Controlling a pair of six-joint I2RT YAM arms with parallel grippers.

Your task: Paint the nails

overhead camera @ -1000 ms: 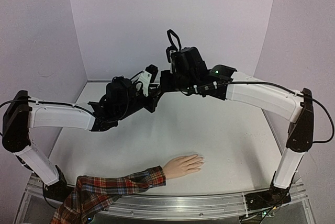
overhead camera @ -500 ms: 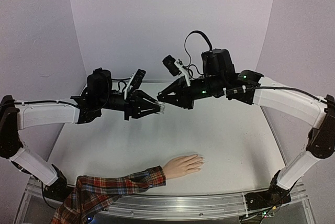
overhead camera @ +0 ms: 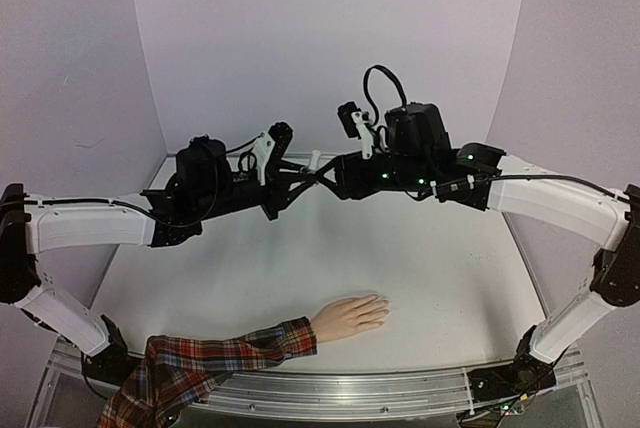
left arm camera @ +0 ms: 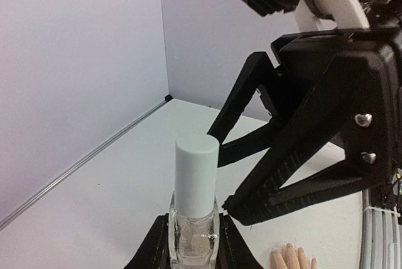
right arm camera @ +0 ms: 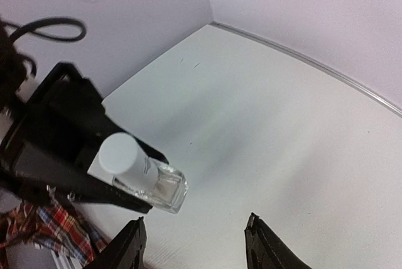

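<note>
**Nails (overhead camera: 381, 310) low at the near edge, bottle (left arm camera: 193, 225) held high**

The nails sit on the fingertips of the mannequin hand (overhead camera: 348, 317) and can hardly be told from the skin. The hand is laid flat close to the near edge of the table (overhead camera: 450, 278), fingers pointing right. The plaid sleeve (overhead camera: 210, 358) is draped over the metal rail (overhead camera: 400, 388) at the near-left corner. Wide bare tabletop is left between the hand and the back wall (overhead camera: 330, 38), and to the right as far as the side wall. Well above that surface, toward the far side, the clear bottle is pinched by its body in the left gripper (left arm camera: 193, 250), the white cap (left arm camera: 196, 175) standing clear of the fingers. The right gripper (right arm camera: 196, 247) is held near the cap, its fingers spread, with nothing between them.
</note>
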